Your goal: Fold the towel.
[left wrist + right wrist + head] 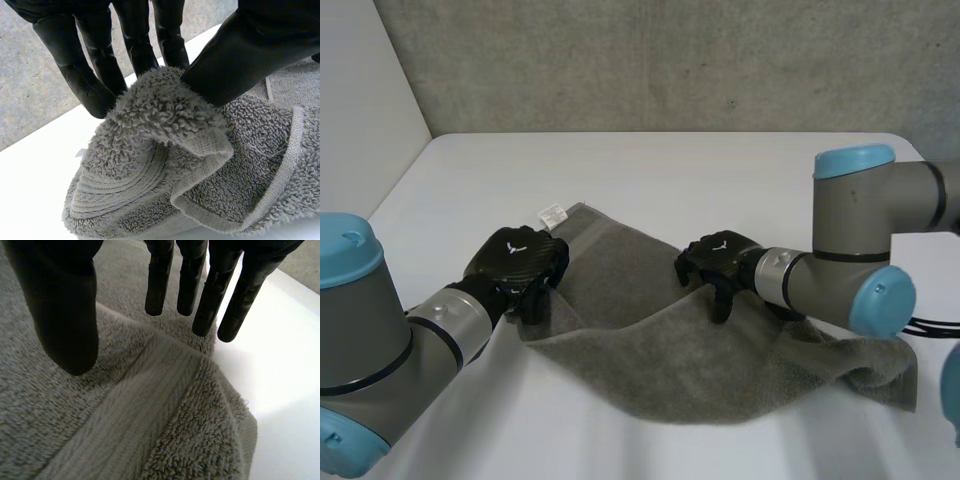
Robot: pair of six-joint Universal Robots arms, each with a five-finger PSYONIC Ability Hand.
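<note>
Grey towel (650,340) of looped terry lies rumpled across the middle of the white bench (670,170). A flat woven band (145,405) runs beside its hem, and a small white label (553,213) sits at its far corner. Near that corner, the left robot hand (515,262) pinches a bunched fold between thumb and fingers. The right robot hand (720,262) hangs over the towel's far edge, fingers straight and apart from the thumb.
</note>
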